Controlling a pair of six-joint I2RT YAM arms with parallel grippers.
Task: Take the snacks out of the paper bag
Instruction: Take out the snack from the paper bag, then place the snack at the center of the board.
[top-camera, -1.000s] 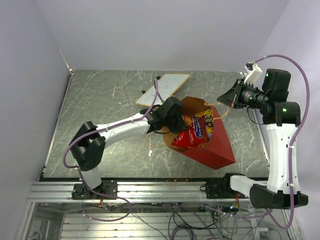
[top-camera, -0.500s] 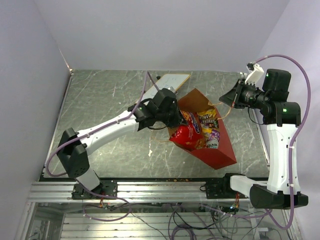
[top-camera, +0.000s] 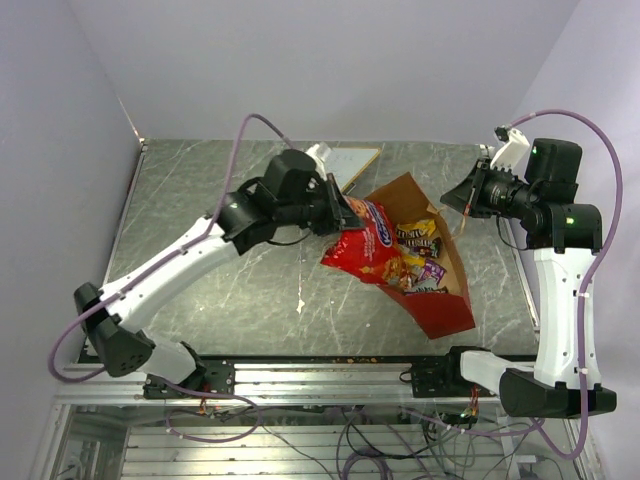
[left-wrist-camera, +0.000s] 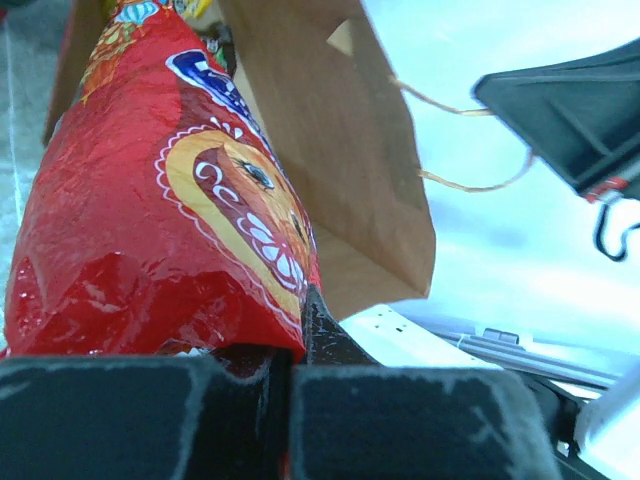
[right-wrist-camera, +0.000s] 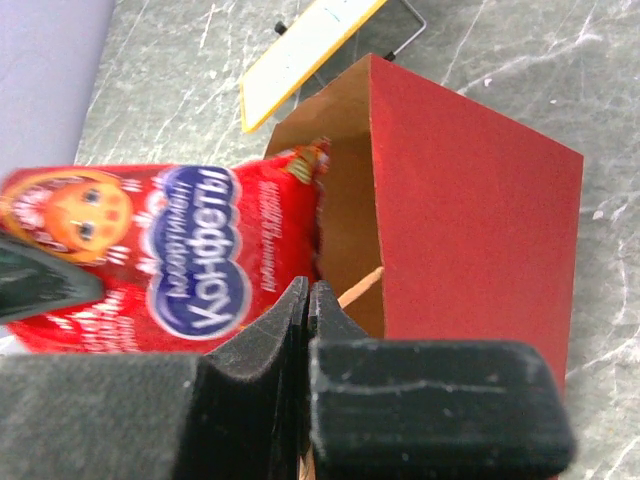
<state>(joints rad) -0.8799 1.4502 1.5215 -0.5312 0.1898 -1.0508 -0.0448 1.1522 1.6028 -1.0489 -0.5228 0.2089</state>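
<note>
My left gripper (top-camera: 337, 214) is shut on the top edge of the large red chip bag (top-camera: 365, 250) and holds it half out of the paper bag's mouth, hanging to the left. In the left wrist view the chip bag (left-wrist-camera: 160, 190) fills the left side, clamped at my gripper (left-wrist-camera: 287, 335). The paper bag (top-camera: 440, 300), red outside and kraft inside, lies tilted with its mouth toward the far left. Several small candy packets (top-camera: 418, 236) lie inside it. My right gripper (top-camera: 456, 198) is shut on the bag's tan cord handle (right-wrist-camera: 362, 283), seen at my gripper (right-wrist-camera: 308, 300).
A white board (top-camera: 338, 170) with scribbles lies on the grey marbled table (top-camera: 200, 200) behind the left gripper; it also shows in the right wrist view (right-wrist-camera: 305, 50). A loose tan cord (top-camera: 302, 295) lies left of the bag. Walls close in on both sides.
My left arm has lifted and pulled the chip bag up and left, partly out of the paper bag. The bag's mouth has tipped further open. The right arm has held still.
</note>
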